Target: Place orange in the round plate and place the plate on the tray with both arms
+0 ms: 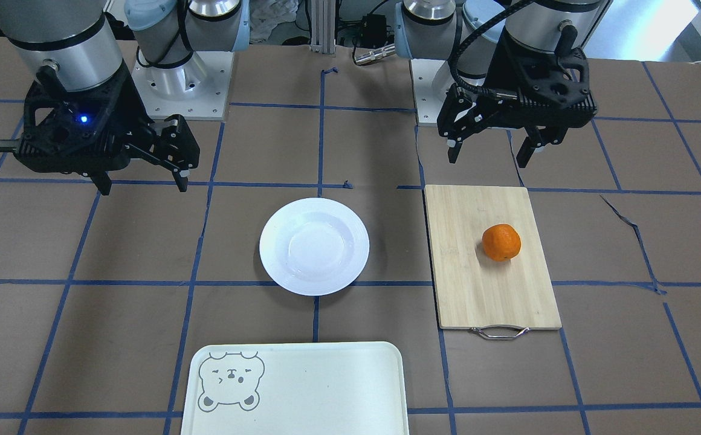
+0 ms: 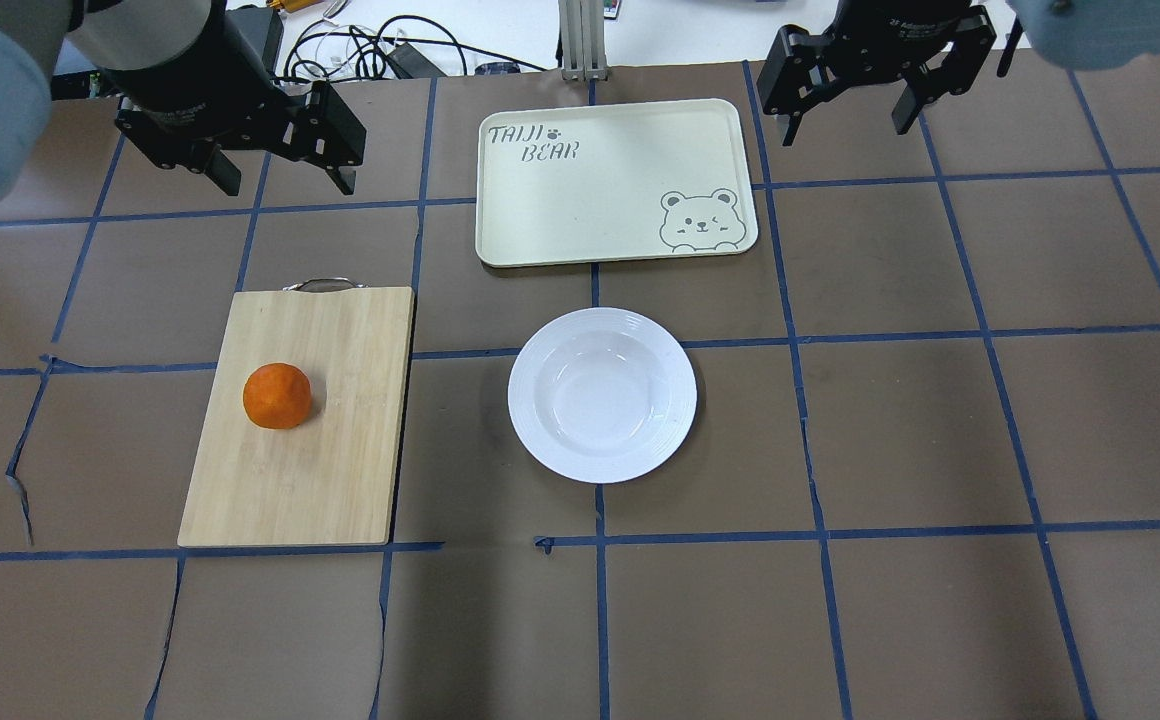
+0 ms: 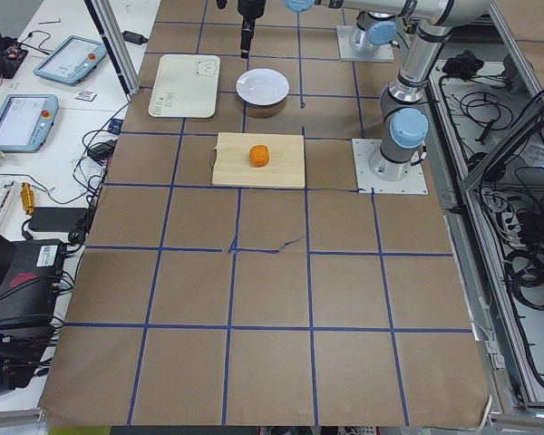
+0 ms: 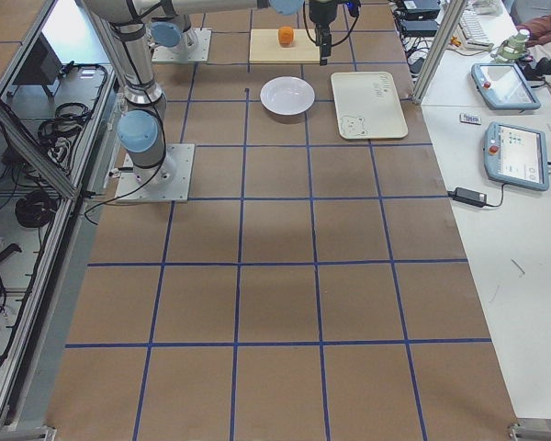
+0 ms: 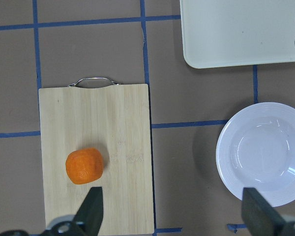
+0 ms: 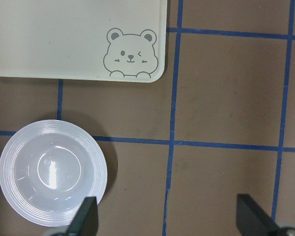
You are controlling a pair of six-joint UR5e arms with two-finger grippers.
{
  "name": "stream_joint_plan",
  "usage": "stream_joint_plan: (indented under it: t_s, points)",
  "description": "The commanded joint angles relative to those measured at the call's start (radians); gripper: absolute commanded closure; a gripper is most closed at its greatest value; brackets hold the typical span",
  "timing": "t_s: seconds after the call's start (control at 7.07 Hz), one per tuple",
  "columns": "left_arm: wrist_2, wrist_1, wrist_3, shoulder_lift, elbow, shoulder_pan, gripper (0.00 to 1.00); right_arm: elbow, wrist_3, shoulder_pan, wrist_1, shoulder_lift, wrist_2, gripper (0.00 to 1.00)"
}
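Observation:
The orange (image 2: 277,396) lies on a bamboo cutting board (image 2: 340,440), on the robot's left side of the table. An empty white round plate (image 2: 602,394) rests on the table's middle. Just beyond the plate lies the cream tray (image 2: 600,180) with a bear drawing, nothing on it. My left gripper (image 2: 288,185) hovers open above the table near the board's edge toward the plate, holding nothing. On the other side, my right gripper (image 2: 846,133) hangs open and empty beside the tray's right end. The left wrist view shows the orange (image 5: 84,166) and the plate (image 5: 263,153) far below the spread fingers.
The table is covered in brown paper with blue tape lines, torn in places near the board. The cutting board's metal handle (image 2: 320,285) points toward the far side. The arm bases (image 1: 175,78) stand at the robot's edge. Side benches hold tablets and cables off the table.

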Motion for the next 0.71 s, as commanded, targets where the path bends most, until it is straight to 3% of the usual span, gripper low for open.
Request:
stream_joint_plan:
  t_s: [0.0,0.57]
  points:
    - [0.0,0.001,0.001,0.0,0.0,0.002,0.0,0.026,-0.03,-0.005,-0.039,0.013,0.0,0.0]
    - [-0.005,0.002,0.001,-0.001,0.0,0.014,0.0,0.026,-0.044,-0.004,-0.057,0.013,-0.008,0.0]
